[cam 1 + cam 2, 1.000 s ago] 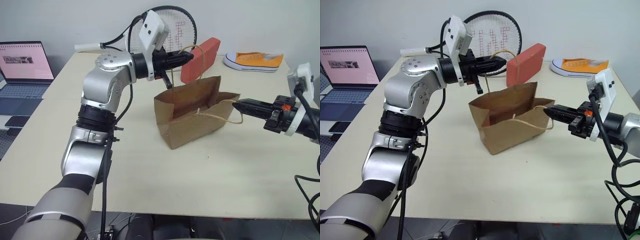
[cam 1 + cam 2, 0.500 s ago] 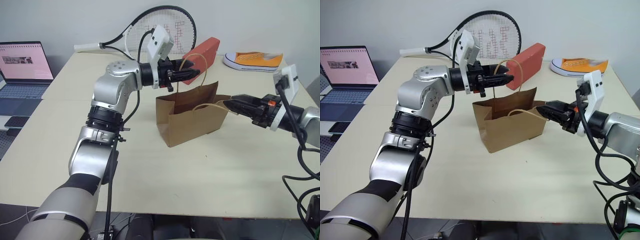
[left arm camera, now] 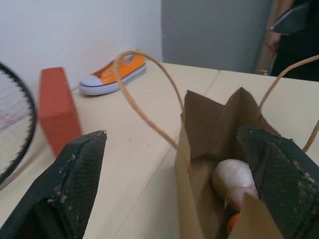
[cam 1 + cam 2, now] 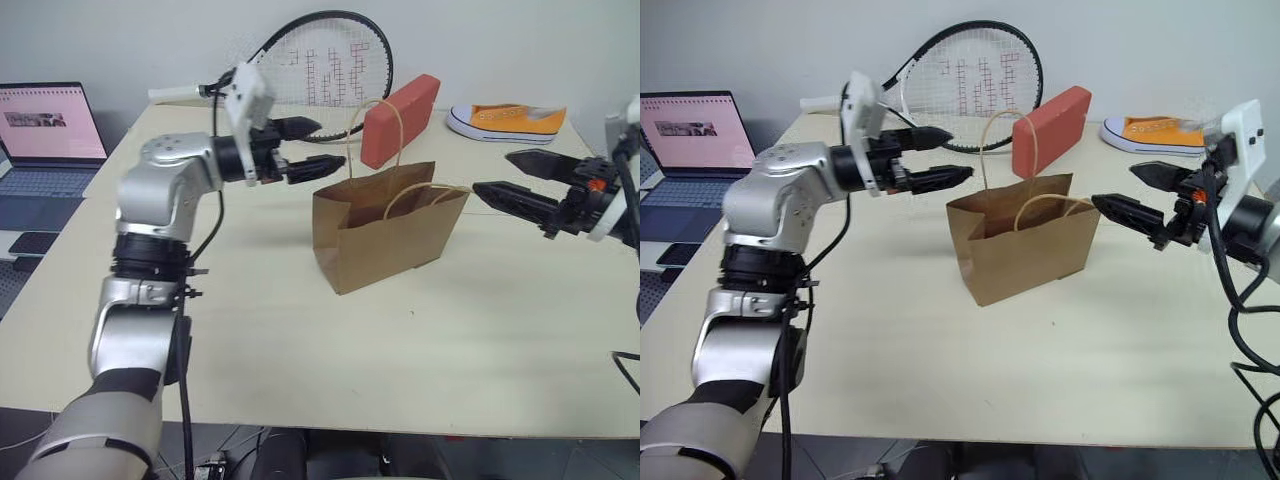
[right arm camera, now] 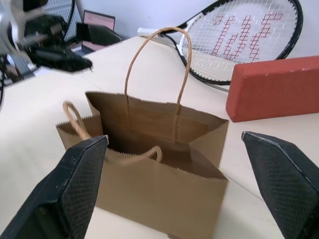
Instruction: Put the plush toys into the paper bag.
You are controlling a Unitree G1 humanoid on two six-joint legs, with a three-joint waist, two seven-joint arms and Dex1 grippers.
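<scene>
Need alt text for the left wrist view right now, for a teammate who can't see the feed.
The open paper bag stands on the table, a white plush toy and a bit of an orange one inside, seen between the open left gripper fingers. Behind stand a red block, an orange-and-white sneaker and a racket's rim.
</scene>
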